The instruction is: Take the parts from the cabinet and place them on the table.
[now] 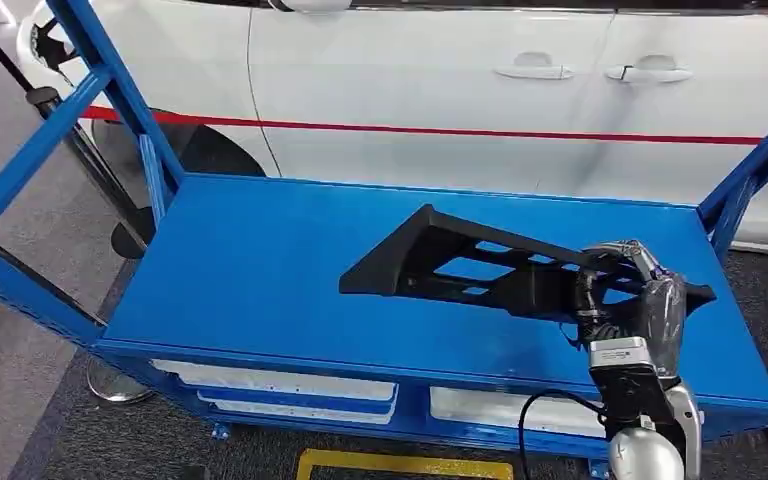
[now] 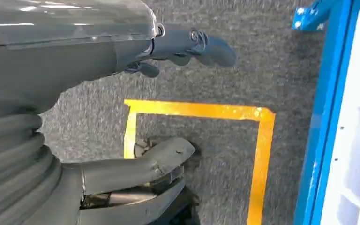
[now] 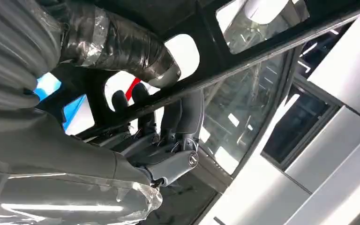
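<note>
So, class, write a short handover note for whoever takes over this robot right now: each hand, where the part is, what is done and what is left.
Right hand: fingers wrapped around the right end of the black plastic frame part, which sits over the blue table top.
Left hand: holds nothing, fingers apart, hanging over grey carpet with a yellow floor marking.
Done: the part is over the table.
Left: set the part down fully, let go and pull the right hand clear. Whether the part already rests fully on the top cannot be told.

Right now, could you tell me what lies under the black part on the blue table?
The black part sits over the blue table; the right hand grips its right end. Bare blue shows through its openings. Whether the part rests on the table or is slightly lifted cannot be told.
</note>
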Controlling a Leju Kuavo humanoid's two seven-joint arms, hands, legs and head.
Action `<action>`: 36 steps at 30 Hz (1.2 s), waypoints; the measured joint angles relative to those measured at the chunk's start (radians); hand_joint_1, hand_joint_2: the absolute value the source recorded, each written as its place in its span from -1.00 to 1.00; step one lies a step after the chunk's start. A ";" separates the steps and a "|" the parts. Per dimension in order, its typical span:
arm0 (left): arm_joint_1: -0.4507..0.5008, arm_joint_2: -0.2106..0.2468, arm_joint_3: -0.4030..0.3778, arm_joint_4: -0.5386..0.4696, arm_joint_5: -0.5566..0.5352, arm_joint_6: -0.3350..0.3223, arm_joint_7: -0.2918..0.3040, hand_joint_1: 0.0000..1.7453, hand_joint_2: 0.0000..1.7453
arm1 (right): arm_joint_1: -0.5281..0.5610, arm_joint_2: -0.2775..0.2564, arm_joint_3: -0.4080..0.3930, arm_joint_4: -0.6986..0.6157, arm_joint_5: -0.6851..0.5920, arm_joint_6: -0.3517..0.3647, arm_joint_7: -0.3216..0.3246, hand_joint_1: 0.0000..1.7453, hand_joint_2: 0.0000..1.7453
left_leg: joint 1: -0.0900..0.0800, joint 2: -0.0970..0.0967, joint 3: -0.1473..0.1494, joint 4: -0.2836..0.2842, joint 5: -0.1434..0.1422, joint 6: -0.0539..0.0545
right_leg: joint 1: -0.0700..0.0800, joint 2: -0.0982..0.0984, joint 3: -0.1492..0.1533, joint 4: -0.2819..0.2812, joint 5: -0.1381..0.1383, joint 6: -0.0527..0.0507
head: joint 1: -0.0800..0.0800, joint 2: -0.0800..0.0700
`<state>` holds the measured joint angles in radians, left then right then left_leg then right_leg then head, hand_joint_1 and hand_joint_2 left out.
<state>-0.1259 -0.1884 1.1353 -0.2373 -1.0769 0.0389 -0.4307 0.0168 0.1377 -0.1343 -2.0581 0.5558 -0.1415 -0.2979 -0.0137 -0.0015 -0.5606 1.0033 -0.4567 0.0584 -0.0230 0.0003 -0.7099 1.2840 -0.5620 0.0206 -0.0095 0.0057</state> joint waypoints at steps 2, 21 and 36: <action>0.002 -0.002 0.000 0.000 -0.001 0.000 0.001 -1.00 1.00 | -0.002 0.000 0.000 0.000 0.000 0.000 0.000 1.00 1.00 | 0.001 -0.002 -0.001 0.015 -0.011 -0.006 | -0.001 -0.001 0.078 -0.145 0.078 -0.001 | 0.000 0.000; 0.000 -0.002 -0.021 0.000 -0.043 0.004 -0.052 -1.00 1.00 | 0.008 0.010 0.000 0.000 -0.002 0.003 -0.014 1.00 1.00 | 0.000 -0.006 -0.024 0.038 -0.010 -0.034 | 0.000 0.003 0.105 -0.218 0.080 -0.023 | -0.002 0.000; 0.003 -0.003 -0.029 0.000 -0.038 0.004 -0.043 -1.00 1.00 | 0.019 0.011 0.001 0.005 -0.013 0.005 -0.016 1.00 1.00 | 0.001 -0.003 -0.095 0.050 0.052 -0.019 | 0.003 0.007 0.170 -0.199 0.026 -0.008 | -0.002 0.000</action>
<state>-0.1225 -0.1911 1.1059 -0.2373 -1.1150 0.0427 -0.4738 0.0362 0.1492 -0.1335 -2.0535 0.5428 -0.1362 -0.3136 -0.0125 -0.0049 -0.6552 1.0536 -0.4052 0.0395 -0.0204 0.0071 -0.5397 1.0851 -0.5359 0.0131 -0.0111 0.0057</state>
